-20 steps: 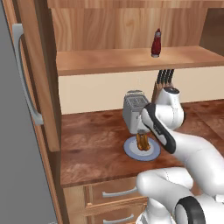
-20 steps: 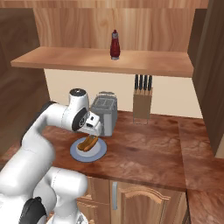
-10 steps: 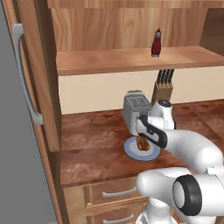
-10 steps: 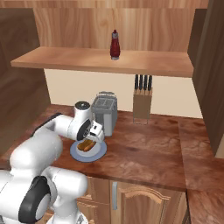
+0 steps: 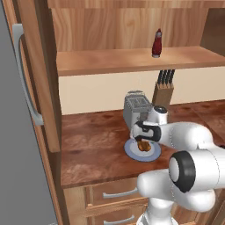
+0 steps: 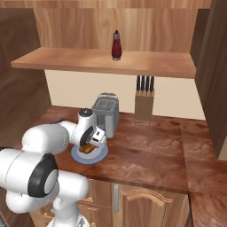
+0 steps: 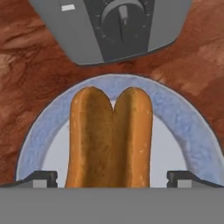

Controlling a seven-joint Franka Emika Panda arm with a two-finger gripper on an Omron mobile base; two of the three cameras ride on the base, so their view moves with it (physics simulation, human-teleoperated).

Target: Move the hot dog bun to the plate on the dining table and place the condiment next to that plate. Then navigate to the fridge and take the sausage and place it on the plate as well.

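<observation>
hot dog bun [image 7: 109,138] on small blue-grey plate [image 7: 183,127], split side up, two tan-orange halves running lengthwise up the hand view. same bun [image 5: 143,145] on blue-grey plate [image 5: 132,153] in left base view, on reddish-brown counter [image 5: 92,145], just in front of grey toaster [image 5: 135,107].

left to right in left base view: grey fridge door [image 5: 17,145] with long handle at far left edge, wooden cabinet side panel [image 5: 44,74] beside it, bare counter stretch, then toaster, plate and bun, knife block [image 5: 163,90] behind and right of toaster against pale wall. upper wooden shelf [image 5: 110,61] across the back, dark red condiment [image 5: 156,44] upright on it, toward right end, well apart from bun.

gripper [image 7: 111,178] directly over bun, jaws spread wide, dark fingertips [image 7: 41,178] on either side of bun at plate level, nothing clamped; contact with bun sides cannot be told. hand in left base view low over plate, white wrist bent down from the right.

right base view: gripper [image 6: 91,144] at plate [image 6: 99,155], bun [image 6: 88,149] under it, toaster [image 6: 106,114] just behind, knife block [image 6: 143,103] further right, condiment [image 6: 116,45] on shelf [image 6: 66,60] above toaster. toaster dial [image 7: 123,17] facing plate in hand view, near plate's far rim.
</observation>
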